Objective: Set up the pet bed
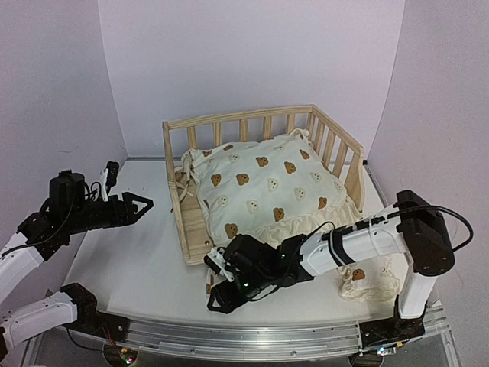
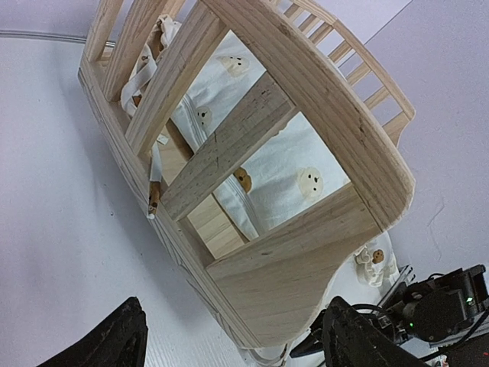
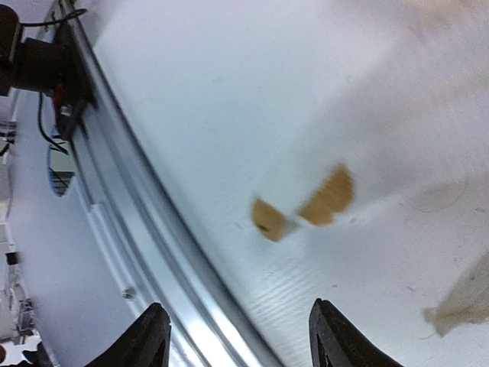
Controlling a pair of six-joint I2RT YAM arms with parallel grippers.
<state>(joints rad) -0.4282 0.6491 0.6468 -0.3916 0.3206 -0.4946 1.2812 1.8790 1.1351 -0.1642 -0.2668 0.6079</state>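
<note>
With the cream bear-print cushion [image 1: 263,183] laid in the slatted pine pet bed [image 1: 252,122] and the left end effector [image 1: 144,206] and right end effector [image 3: 241,336] spread empty, the small bear-print pillow [image 1: 359,277] is judged due next.

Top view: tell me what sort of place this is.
Most likely a robotics lab test cell, not a home. Plain lavender walls box in a white table, an aluminium rail along its near edge carries the left arm and right arm, and the pet bed sits there as a prop.
</note>
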